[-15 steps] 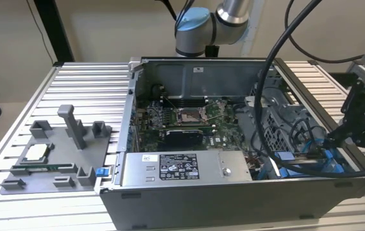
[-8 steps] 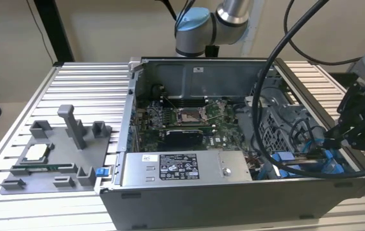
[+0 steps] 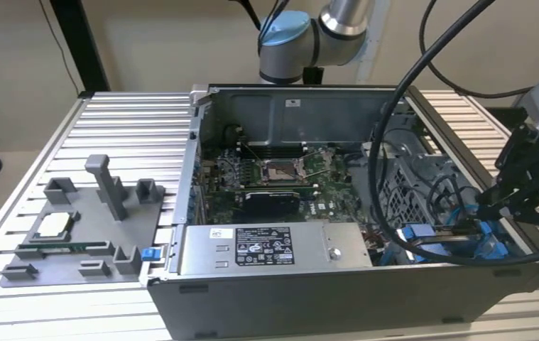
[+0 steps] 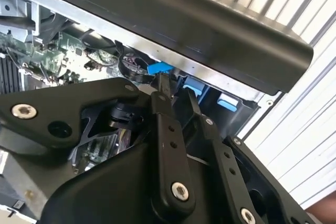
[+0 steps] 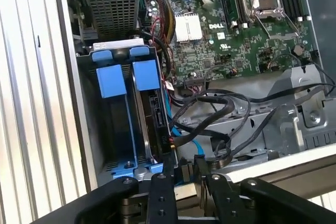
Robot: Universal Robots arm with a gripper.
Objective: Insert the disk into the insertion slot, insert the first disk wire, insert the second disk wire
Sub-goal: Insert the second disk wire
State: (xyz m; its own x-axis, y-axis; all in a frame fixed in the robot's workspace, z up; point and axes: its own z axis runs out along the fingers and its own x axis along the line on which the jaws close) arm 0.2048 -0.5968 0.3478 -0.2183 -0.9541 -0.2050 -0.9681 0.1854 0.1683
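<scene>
The disk (image 5: 153, 114) stands on edge inside the insertion slot (image 5: 113, 129), a grey bay with blue rails and tabs at the case's front corner on the exterior view's right (image 3: 421, 233). The disk's connector edge faces up, out of the open case. A blue wire (image 5: 193, 142) curls from beside the disk down to my gripper (image 5: 181, 169). My gripper (image 3: 496, 213) hangs just over that corner of the case. In the second wrist view my gripper (image 4: 176, 90) has its fingers close together, with a small blue plug (image 4: 160, 68) at their tips.
A grey power-supply box (image 3: 274, 249) lies along the case's front, with the motherboard (image 3: 279, 177) behind it. A perforated cage (image 5: 110, 3) sits beside the bay. Black cables (image 5: 220, 108) loop over the inner bracket. A grey fixture (image 3: 79, 227) holding parts rests on the ribbed table (image 3: 127, 121).
</scene>
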